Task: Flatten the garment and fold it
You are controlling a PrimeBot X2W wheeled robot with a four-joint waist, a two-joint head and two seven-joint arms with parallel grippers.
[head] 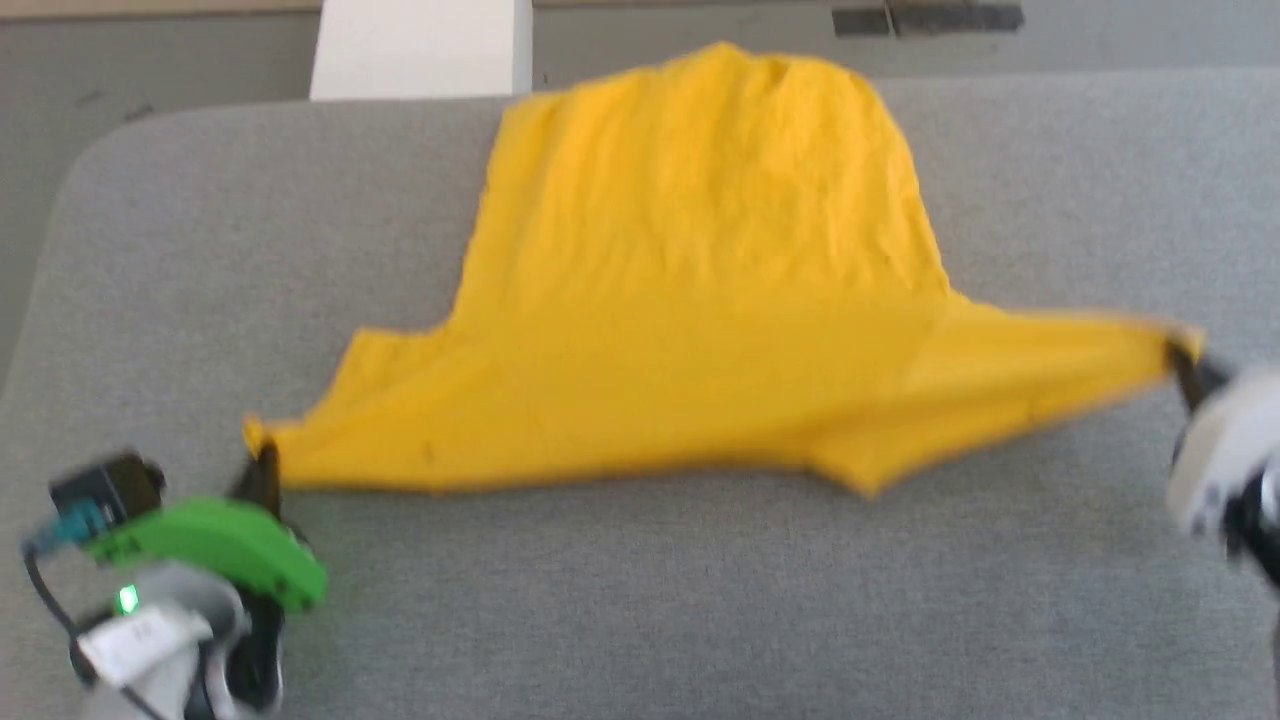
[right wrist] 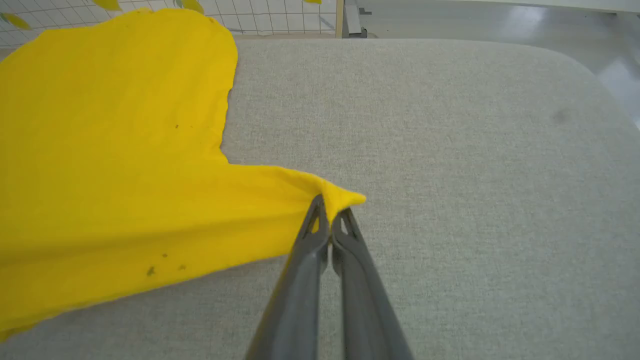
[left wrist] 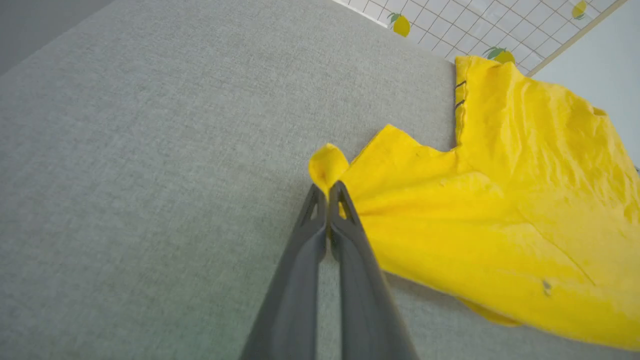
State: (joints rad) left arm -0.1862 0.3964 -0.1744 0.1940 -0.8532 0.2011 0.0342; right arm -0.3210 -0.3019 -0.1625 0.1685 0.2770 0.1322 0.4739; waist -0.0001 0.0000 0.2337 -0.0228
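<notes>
Grey woven tabletop, rounded at the corners, with a white post beyond the far edge and a white squared surface printed with lemons past it in the left wrist view. Spread across the middle, plain side up: the garment, body reaching to or just past the far edge, both sleeves drawn out sideways along the near side. Left fingers clenched on the tip of the left sleeve, a small yellow fold poking out beyond them. Right fingers clamped the same way on the tip of the right sleeve, stretched taut to a point and blurred in the head view. Judged step: flattening by drawing the sleeves apart; folding not yet begun.

To do it well: pull outward evenly with both arms, keeping low over the tabletop, so as not to drag the body off to one side. Ease the right side first, apparently the tighter of the two. Watch the pointed flap under the right sleeve, probably a doubled layer; smooth it out before any fold. Mind the far end at the edge; draw the whole piece a little nearer rather than risk a slide off. Lay both sleeve tips down flat before letting go, to avoid leaving pinched peaks. Keep the grip on cloth alone, clear of the weave beneath.
</notes>
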